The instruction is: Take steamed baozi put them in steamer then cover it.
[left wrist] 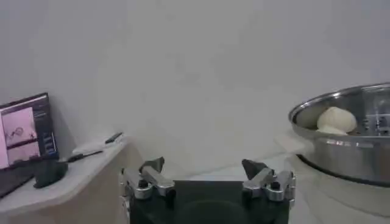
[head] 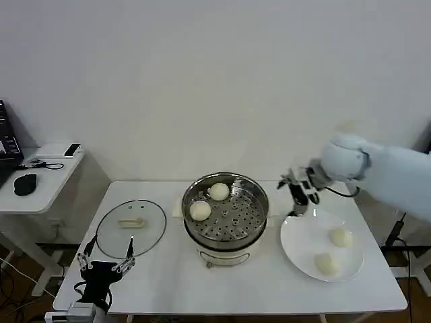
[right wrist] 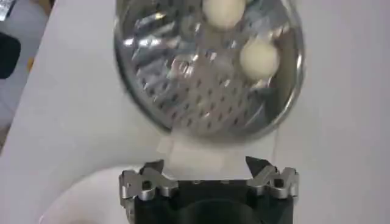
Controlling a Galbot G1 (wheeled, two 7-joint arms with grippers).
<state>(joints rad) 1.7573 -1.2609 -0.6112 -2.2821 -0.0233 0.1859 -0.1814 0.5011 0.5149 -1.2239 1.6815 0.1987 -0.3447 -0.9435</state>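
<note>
Two baozi (head: 209,201) in steamer (head: 225,212), right tool (head: 298,190) open, empty, above plate (head: 303,245) edge, left tool (head: 106,259) open

Bright, even light, soft shadows on the table (head: 168,276). Glare streaks the steamer (right wrist: 207,73), smeared with motion blur; the right arm (head: 377,168) blurs too.

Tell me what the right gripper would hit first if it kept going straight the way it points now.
Probably the steamer: from the right wrist view, the open right gripper faces its perforated tray, with bare table between. Depth is unclear, so it might meet the rim first.
</note>
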